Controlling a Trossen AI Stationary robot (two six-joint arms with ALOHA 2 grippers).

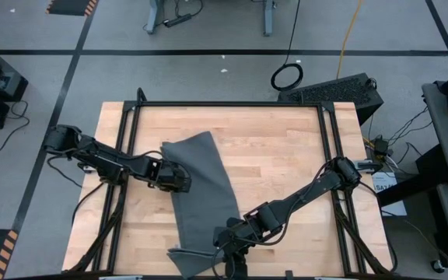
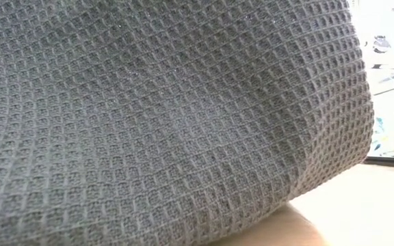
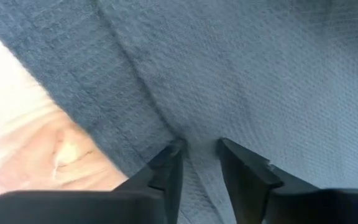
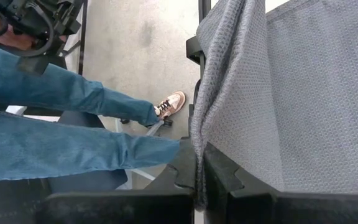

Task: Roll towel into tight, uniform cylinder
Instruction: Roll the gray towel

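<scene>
Waffle-weave dark grey towel (image 1: 201,187) lies unrolled, near edge lifted.

Dark grey waffle-weave cloth towel (image 1: 201,190) is lying unrolled, lengthwise across table centre, w/ near end bunching at front edge.

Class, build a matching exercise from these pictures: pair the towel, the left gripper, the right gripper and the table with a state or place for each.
1 towel
2 left gripper
3 right gripper
4 table

A shut on the towel's near end
B pale wood, under everything
C flat, not yet rolled
D fingers apart, on the towel's left edge

Pairs: 1-C, 2-D, 3-A, 4-B
</scene>
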